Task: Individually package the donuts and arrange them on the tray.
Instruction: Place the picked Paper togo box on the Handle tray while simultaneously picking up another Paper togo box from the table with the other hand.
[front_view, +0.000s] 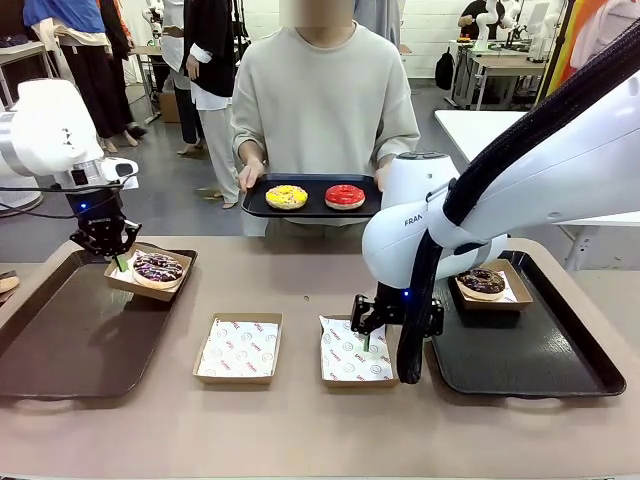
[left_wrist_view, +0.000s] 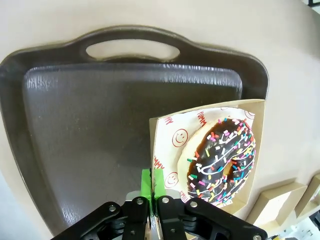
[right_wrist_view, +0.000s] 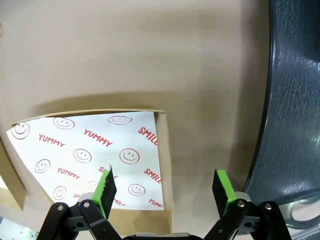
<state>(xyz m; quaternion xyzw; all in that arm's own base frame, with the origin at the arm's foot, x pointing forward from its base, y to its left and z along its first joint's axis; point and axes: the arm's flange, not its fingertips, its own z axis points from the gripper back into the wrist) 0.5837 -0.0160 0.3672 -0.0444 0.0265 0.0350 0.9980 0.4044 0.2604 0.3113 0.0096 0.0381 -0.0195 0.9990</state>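
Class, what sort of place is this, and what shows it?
Likely a robotics lab staged as a donut counter: white robot arms at a beige table, paper-lined cardboard boxes, and a plain white workbench behind.

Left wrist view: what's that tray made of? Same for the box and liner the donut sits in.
tray: likely moulded plastic; dark brown, pebbled low-sheen surface, cut-out handle formed in one piece.
box: looks like kraft paperboard; tan, matte, thin folded walls.
liner: thin paper, white with red smiley print; whether it's coated can't be told.
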